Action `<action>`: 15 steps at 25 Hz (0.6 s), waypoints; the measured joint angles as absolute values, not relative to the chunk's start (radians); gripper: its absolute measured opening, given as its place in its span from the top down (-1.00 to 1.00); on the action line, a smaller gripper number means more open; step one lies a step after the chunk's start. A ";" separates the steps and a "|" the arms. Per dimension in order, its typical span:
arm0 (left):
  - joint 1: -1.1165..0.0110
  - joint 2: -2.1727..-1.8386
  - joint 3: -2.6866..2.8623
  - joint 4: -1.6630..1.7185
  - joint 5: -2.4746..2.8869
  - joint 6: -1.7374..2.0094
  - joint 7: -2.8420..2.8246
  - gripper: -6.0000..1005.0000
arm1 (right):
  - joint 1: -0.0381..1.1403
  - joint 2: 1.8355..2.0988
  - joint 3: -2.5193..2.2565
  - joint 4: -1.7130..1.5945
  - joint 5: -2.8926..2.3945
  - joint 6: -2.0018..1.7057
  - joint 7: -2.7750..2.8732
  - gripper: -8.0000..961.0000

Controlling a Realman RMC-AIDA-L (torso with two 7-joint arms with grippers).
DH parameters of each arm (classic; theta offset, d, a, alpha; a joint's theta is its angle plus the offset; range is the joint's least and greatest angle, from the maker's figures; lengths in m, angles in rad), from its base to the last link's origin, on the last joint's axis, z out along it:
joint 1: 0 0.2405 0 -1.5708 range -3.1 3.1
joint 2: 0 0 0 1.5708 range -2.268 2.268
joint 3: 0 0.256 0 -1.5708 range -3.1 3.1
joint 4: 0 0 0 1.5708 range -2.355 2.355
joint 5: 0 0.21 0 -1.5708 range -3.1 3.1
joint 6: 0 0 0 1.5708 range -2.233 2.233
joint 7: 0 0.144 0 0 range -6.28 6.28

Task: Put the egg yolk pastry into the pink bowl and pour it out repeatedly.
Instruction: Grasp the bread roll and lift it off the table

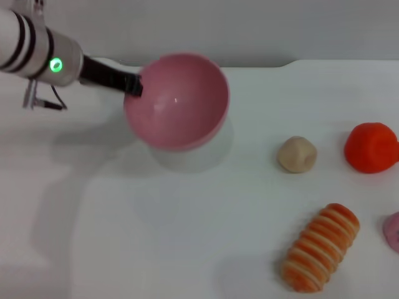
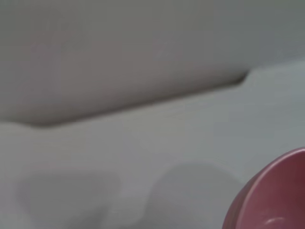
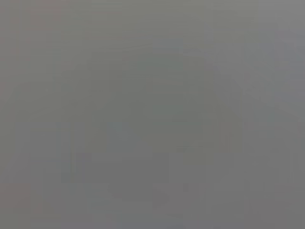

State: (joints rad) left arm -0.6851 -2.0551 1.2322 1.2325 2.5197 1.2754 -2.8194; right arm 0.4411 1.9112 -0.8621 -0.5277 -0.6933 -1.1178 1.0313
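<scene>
Head: my left gripper clamps the pink bowl rim, tipped up off the table and looking empty; egg yolk pastry lies well right.
Left wrist: only the bowl's edge.
Right wrist: blank, right gripper unseen.

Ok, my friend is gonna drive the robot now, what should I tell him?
Left gripper: shut on the pink bowl's rim, holding it tilted above the table; bowl is empty.
Right gripper: not in view.
Egg yolk pastry: on the table, to the bowl's right, beside the orange-red object and above the striped roll.
Done: bowl gripped and lifted.
Left: keep holding the bowl up, put the pastry in, pour it out.
</scene>
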 joint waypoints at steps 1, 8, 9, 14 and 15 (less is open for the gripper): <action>-0.690 -2.055 1.225 1.233 2.519 1.271 -2.812 0.91 | 0.438 1.904 -0.846 -0.584 -0.804 -1.126 1.148 0.16; -0.704 -2.056 1.223 1.226 2.516 1.246 -2.779 0.91 | 0.545 1.831 -0.653 -0.888 -1.537 -1.435 1.763 0.16; -0.704 -2.056 1.224 1.226 2.516 1.246 -2.778 0.91 | 0.575 1.815 -0.631 -0.900 -1.623 -1.493 1.808 0.16; -0.705 -2.053 1.218 1.227 2.515 1.252 -2.765 0.91 | 0.763 1.747 -0.589 -0.926 -2.073 -1.759 1.933 0.17; -0.708 -2.052 1.218 1.228 2.515 1.257 -2.764 0.91 | 0.796 1.745 -0.603 -0.931 -2.155 -1.790 1.944 0.17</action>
State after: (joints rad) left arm -0.7077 -2.0525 1.2181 1.2284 2.5153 1.2566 -2.7642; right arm 0.7956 1.7449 -0.6035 -0.9305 -2.1551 -1.7896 1.9436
